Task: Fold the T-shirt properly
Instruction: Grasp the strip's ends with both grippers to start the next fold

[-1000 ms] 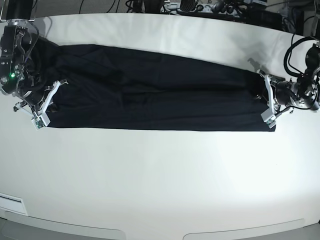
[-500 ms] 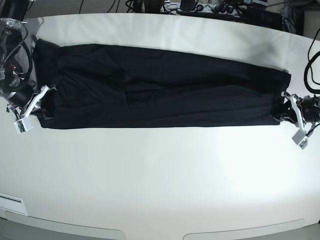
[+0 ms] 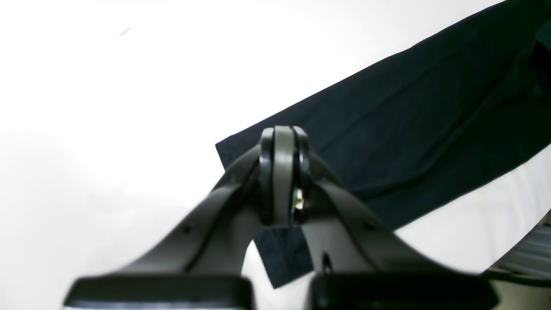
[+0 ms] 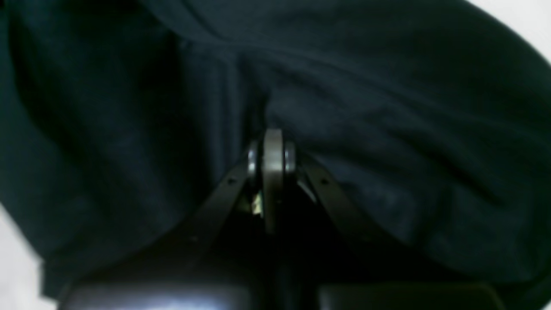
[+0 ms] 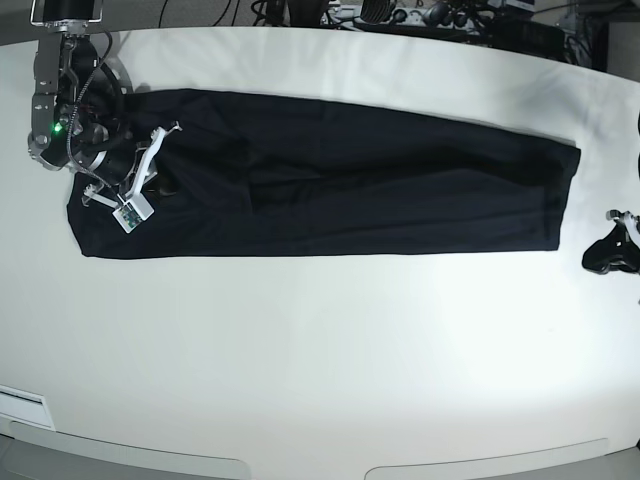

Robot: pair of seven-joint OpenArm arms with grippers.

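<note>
The black T-shirt [image 5: 330, 180] lies folded into a long strip across the white table [image 5: 320, 340]. My right gripper [image 5: 140, 172] is over the strip's left end. In the right wrist view it [image 4: 271, 144] is shut, with creases of the T-shirt [image 4: 387, 129] running into its tips. My left gripper [image 5: 606, 252] is raised over bare table just past the strip's right end, apart from the cloth. In the left wrist view it [image 3: 282, 140] is shut and empty, with the shirt's corner [image 3: 387, 112] below and beyond it.
Cables and equipment [image 5: 400, 15] line the table's far edge. A white label [image 5: 20, 405] sits at the front left edge. Bare table lies in front of the strip.
My left gripper has left the strip's right end and drawn off to the right. My right gripper has moved to the right, onto the left end of the strip.
</note>
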